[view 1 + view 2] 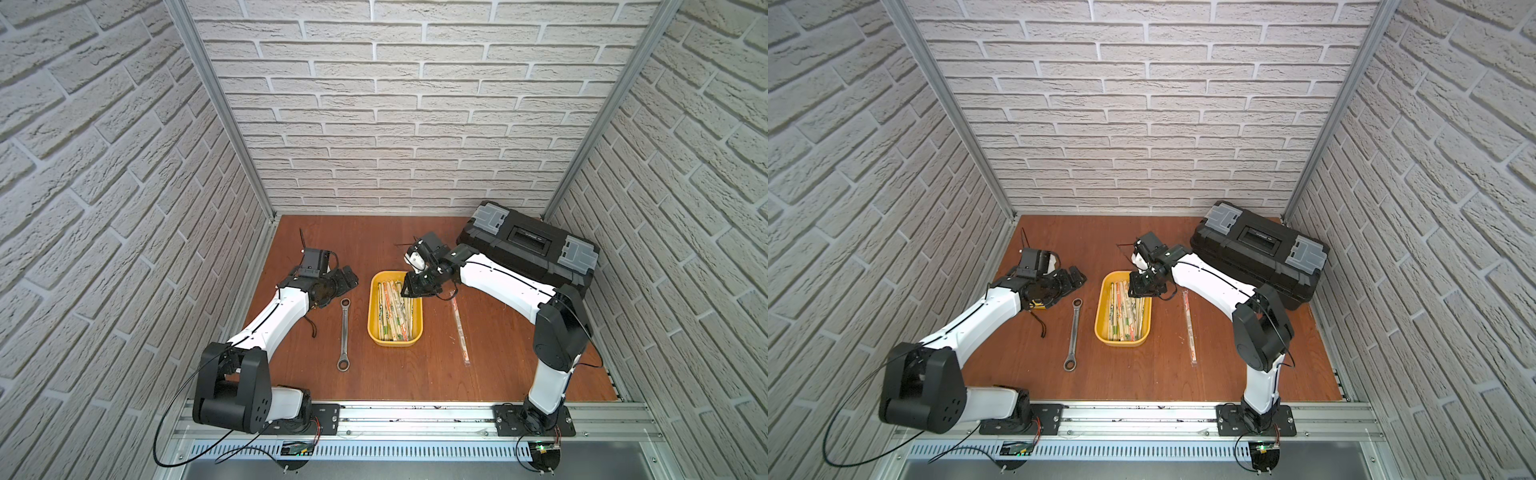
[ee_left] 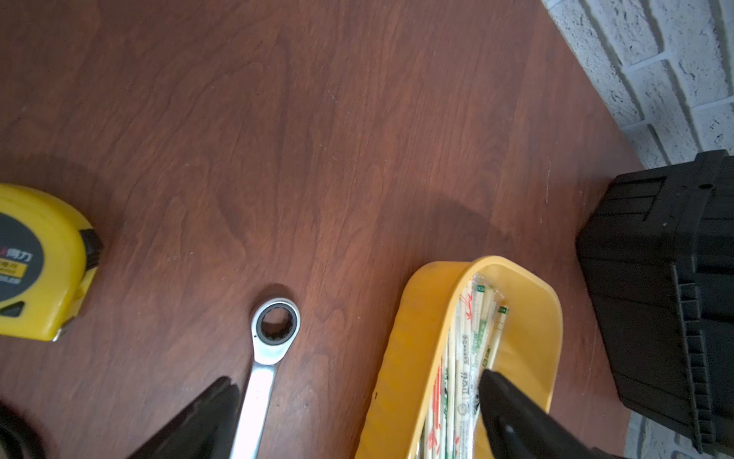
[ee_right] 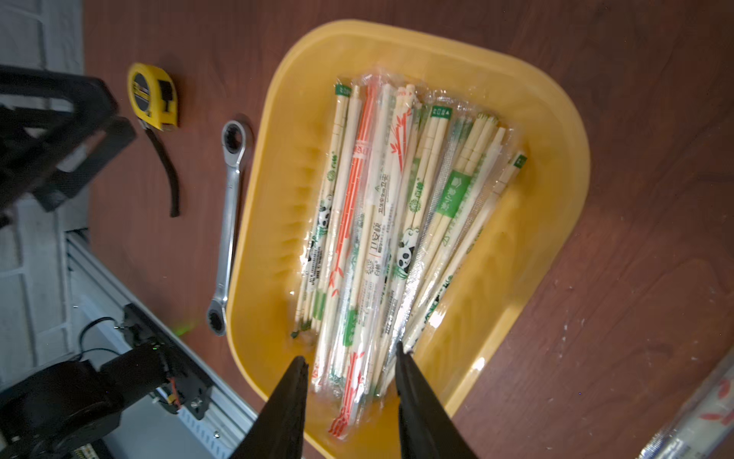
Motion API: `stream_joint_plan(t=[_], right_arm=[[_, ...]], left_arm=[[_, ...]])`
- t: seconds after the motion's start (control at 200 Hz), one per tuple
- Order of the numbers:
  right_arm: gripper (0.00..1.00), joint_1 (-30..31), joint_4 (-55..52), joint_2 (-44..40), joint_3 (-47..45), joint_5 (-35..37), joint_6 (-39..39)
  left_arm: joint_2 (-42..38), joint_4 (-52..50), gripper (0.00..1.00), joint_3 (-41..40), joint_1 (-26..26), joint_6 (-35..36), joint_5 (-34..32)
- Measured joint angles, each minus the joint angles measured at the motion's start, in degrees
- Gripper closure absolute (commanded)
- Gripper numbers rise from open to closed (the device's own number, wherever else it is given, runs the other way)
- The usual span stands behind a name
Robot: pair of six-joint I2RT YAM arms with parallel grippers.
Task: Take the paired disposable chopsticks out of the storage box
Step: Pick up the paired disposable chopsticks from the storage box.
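- The storage box (image 1: 371,316) sits at mid-frame in both top views on the brown table (image 1: 415,374), its long side running up and down the picture
- The paired disposable chopsticks (image 3: 381,206) lie inside it as a loose heap of clear sleeves with green, orange and panda print, roughly lengthwise
- The right gripper (image 3: 350,353) hangs over the upper end of the box in both top views; its jaws stand partly apart, well above the sleeves, with nothing between them
- The left gripper (image 2: 356,377) is spread wide with nothing between its jaws, and sits left of the box and above the wrench in both top views
- A single sleeved pair (image 1: 460,328) lies flat on the table right of the box, apart from it
- A silver wrench (image 1: 344,332) lies just left of the box, nearly parallel to it
- A yellow tape measure (image 2: 39,262) rests on the table, half hidden under the left arm in a top view
- A black toolbox (image 1: 528,245) stands at the upper right of the table
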Motion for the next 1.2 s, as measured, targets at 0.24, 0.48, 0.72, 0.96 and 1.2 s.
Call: stream_joint_plan(t=[0.24, 0.48, 0.72, 0.96, 1.2], right_arm=[[0.66, 2.6, -2.4, 5.0, 1.7, 3.8, -1.4], [0.67, 3.2, -2.6, 8.6, 2.8, 4.2, -1.5], [0.71, 3.6, -2.6, 11.0, 3.4, 4.1, -1.5], [0.84, 4.0, -2.6, 11.0, 3.8, 3.7, -1.7], [0.73, 4.0, -2.6, 11.0, 3.8, 3.7, -1.7]], left_arm=[[0.0, 0.0, 0.02, 0.0, 0.0, 0.0, 0.0], [0.0, 0.1, 0.02, -0.2, 0.0, 0.0, 0.0], [0.0, 0.2, 0.02, -0.7, 0.0, 0.0, 0.0], [0.0, 0.3, 0.02, -1.0, 0.0, 0.0, 0.0], [0.0, 0.3, 0.02, -1.2, 0.0, 0.0, 0.0]])
